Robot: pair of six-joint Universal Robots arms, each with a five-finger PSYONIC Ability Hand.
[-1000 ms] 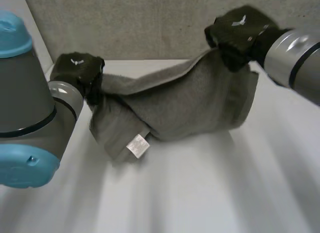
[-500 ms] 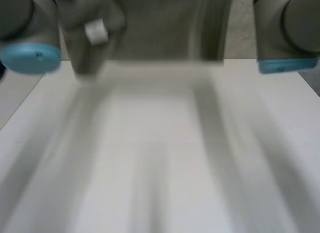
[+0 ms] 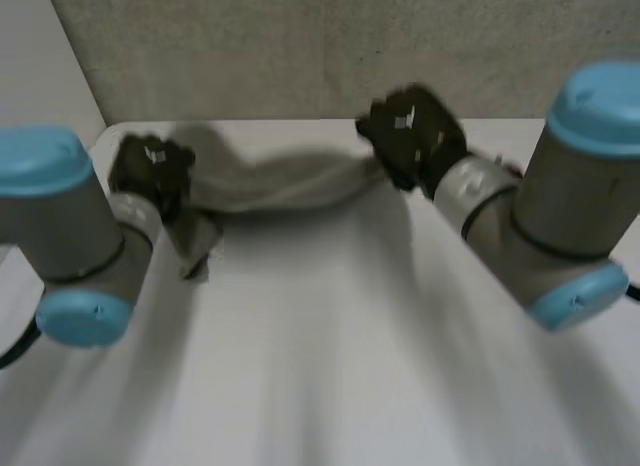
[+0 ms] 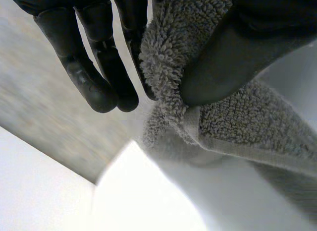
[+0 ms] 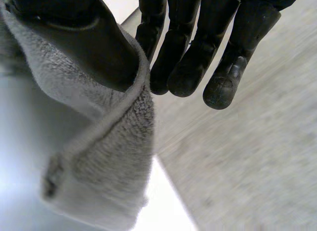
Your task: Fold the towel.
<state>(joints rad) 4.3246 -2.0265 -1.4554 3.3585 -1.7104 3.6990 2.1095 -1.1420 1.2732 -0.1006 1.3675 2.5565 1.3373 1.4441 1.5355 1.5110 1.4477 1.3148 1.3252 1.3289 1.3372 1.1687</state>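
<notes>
The grey towel [image 3: 275,181] hangs as a narrow, sagging band between my two hands over the far part of the white table [image 3: 320,346]. My left hand [image 3: 150,171] holds its left end, and a short flap droops below that hand. In the left wrist view the thumb [image 4: 237,57] pinches a fold of the towel [image 4: 223,127] against the fingers. My right hand [image 3: 410,136] holds the right end. In the right wrist view its thumb [image 5: 89,37] presses the towel's hemmed edge [image 5: 99,176] against a finger, and the other fingers [image 5: 198,52] stand straight beside it.
A grey wall [image 3: 330,46] rises right behind the table's far edge. Both arms [image 3: 70,236] [image 3: 540,226] reach in from the sides, with bare white tabletop between them and towards the front.
The towel hung spread between both hands over the table a second ago. Both hands have since lowered it, and it now hangs bunched between them. The right hand has moved left and lower.
</notes>
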